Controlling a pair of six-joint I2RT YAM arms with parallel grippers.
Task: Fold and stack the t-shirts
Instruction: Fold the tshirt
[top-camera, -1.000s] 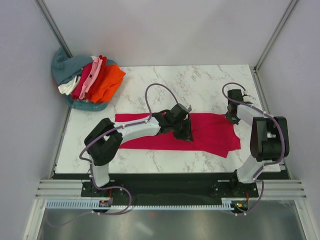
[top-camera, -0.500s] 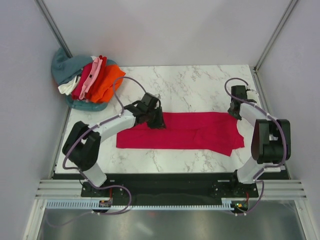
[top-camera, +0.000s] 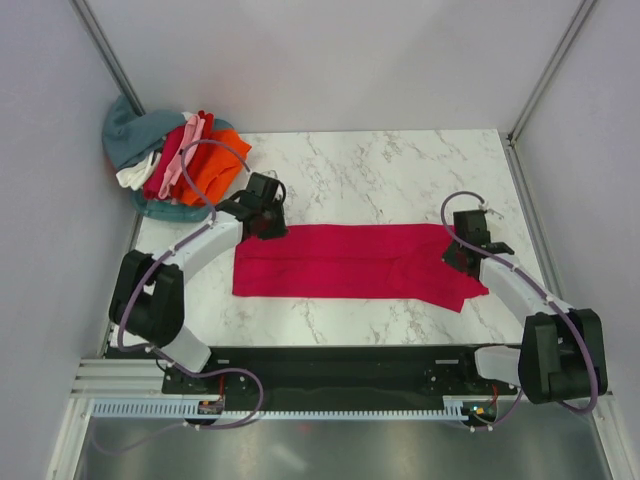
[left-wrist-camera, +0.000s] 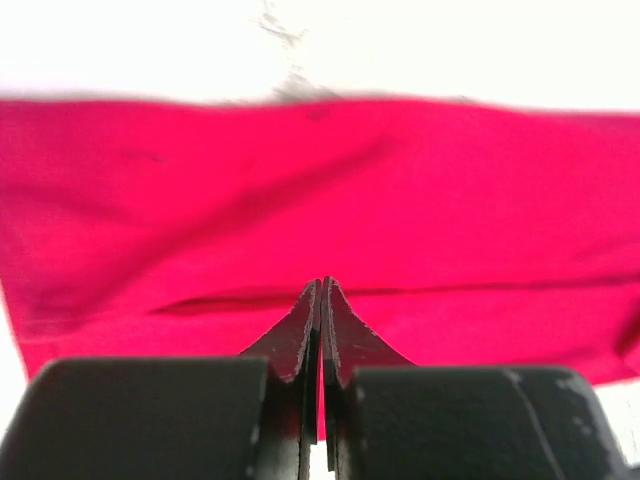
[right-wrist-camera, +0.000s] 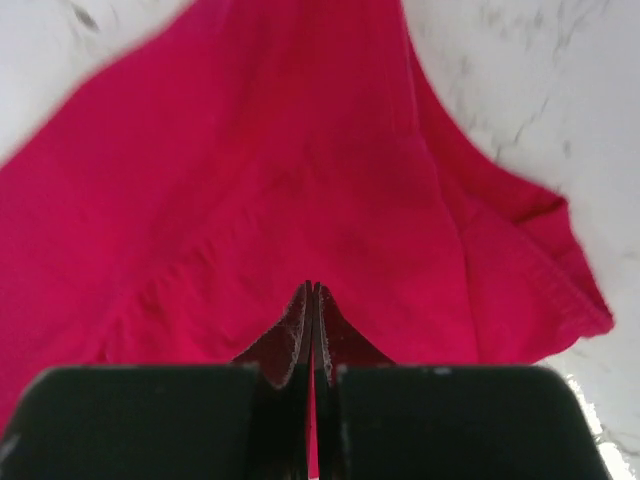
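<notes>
A crimson-magenta cloth t-shirt (top-camera: 350, 262) is lying flat on the white marble-patterned table (top-camera: 400, 170). It is folded into a long horizontal band that is running across the middle of the top view. Its left end is squared off. Its right end is flaring wider and reaching toward the lower right, where a stitched hem (right-wrist-camera: 565, 290) is showing at the right of the right wrist view.

The left pincer (top-camera: 269, 230) is sitting at the upper left corner of the band, along its top edge. In the left wrist view its two black fingers (left-wrist-camera: 300, 335) are pressing together tip to tip with no gap, poised over the red cloth. No fabric is showing between them, so it is gripping nothing that can be seen.

The right pincer (top-camera: 455, 256) is positioned over the right end of the band, at the flared portion. In the right wrist view its fingers (right-wrist-camera: 295, 335) are likewise closed flat against each other above the cloth, holding nothing visible. Whether either set of tips is touching the fabric cannot be told.

A pile of cloth shirts (top-camera: 180, 165) is resting at the table's corner in the upper left of the top view, near the left pincer but apart from the folded band. An orange shirt (top-camera: 215, 165) is lying on its right side, with pink, red and white pieces beside it. A teal-grey shirt (top-camera: 130, 130) is lying beneath and to the left.
</notes>
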